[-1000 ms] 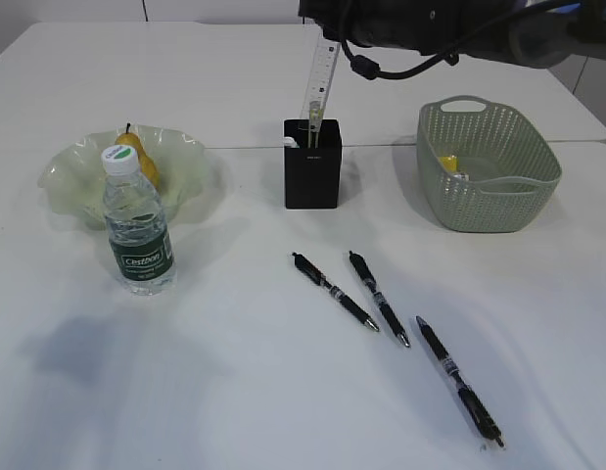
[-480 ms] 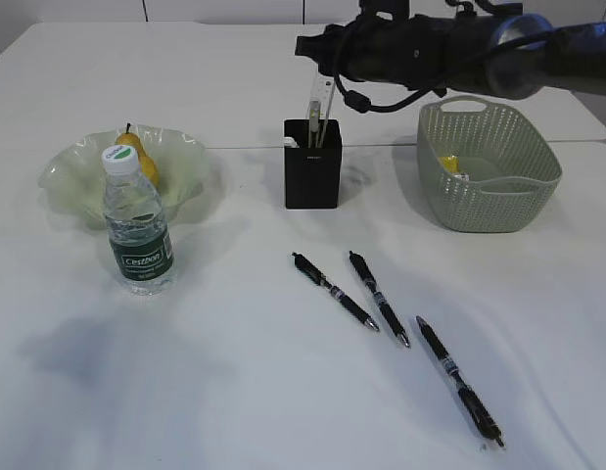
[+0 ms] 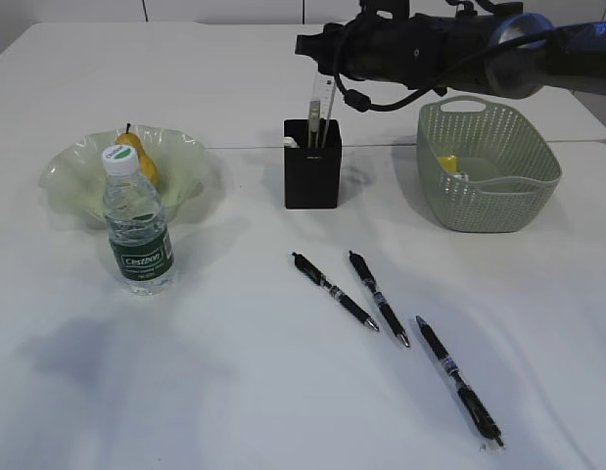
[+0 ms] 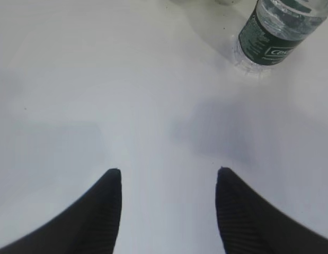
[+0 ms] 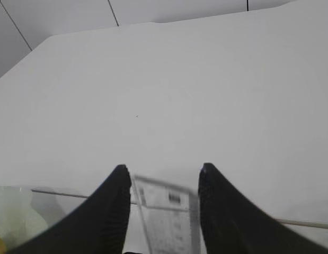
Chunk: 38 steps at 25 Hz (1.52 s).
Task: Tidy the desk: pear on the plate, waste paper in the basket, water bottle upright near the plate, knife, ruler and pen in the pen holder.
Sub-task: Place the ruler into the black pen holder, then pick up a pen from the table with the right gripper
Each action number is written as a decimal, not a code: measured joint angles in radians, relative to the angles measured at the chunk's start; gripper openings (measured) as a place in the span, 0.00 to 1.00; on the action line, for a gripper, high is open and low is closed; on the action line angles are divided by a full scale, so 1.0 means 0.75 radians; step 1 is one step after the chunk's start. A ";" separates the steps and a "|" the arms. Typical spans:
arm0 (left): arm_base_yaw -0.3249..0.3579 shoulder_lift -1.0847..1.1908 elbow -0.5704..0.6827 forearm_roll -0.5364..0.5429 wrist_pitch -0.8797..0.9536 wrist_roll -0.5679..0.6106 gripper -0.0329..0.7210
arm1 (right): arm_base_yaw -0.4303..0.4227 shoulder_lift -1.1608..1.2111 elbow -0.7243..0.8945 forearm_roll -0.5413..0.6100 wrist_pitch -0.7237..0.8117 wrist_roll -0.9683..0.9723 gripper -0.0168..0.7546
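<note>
Ruler, flat clear plastic, is standing in the matte black square pen holder; my right gripper is bracketing its top, ribbed fingers slightly apart, grip unclear.

My left gripper is gaping over the smooth white desk.

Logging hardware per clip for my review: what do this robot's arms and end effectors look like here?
One arm shows in the exterior view: dark, rounded black housings with a black cable looped beneath and a bluish glint near the right edge. The left end effector and the right end effector each have two matte black, tapered fingers with finely ribbed inner faces. No markings are legible.
</note>
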 joint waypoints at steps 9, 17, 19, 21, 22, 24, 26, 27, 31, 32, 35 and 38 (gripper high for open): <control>-0.001 0.000 0.000 0.000 0.010 0.000 0.57 | 0.000 -0.005 0.000 0.000 0.114 0.000 0.46; -0.001 0.000 0.000 0.000 0.010 0.000 0.57 | 0.000 -0.083 0.000 -0.002 0.269 -0.058 0.46; 0.000 0.000 0.000 0.000 0.010 0.000 0.57 | 0.000 -0.113 0.000 -0.002 0.318 -0.063 0.46; -0.001 0.000 0.000 0.000 0.010 0.000 0.57 | 0.000 -0.149 0.000 -0.002 0.370 -0.066 0.46; -0.001 0.000 0.000 0.000 0.010 0.000 0.57 | 0.000 -0.170 0.000 -0.002 0.398 -0.071 0.46; 0.000 0.000 0.000 0.000 0.013 0.000 0.57 | -0.003 -0.215 0.000 -0.004 0.464 -0.084 0.46; -0.001 0.000 0.000 0.000 0.015 0.000 0.57 | -0.005 -0.256 0.000 -0.004 0.556 -0.093 0.46; 0.000 0.000 0.000 0.000 0.015 0.000 0.57 | -0.005 -0.280 0.000 -0.004 0.609 -0.103 0.46; 0.000 0.000 0.000 0.002 0.017 0.000 0.57 | -0.005 -0.372 0.000 -0.011 0.862 -0.136 0.46; -0.001 0.000 0.000 0.002 0.021 0.000 0.57 | -0.005 -0.400 0.000 -0.013 0.932 -0.139 0.46; 0.000 0.000 0.000 0.002 0.064 0.000 0.57 | -0.005 -0.490 0.000 -0.035 1.120 -0.143 0.46; 0.000 -0.002 0.000 0.007 0.130 0.000 0.57 | -0.005 -0.584 0.000 -0.085 1.260 -0.143 0.46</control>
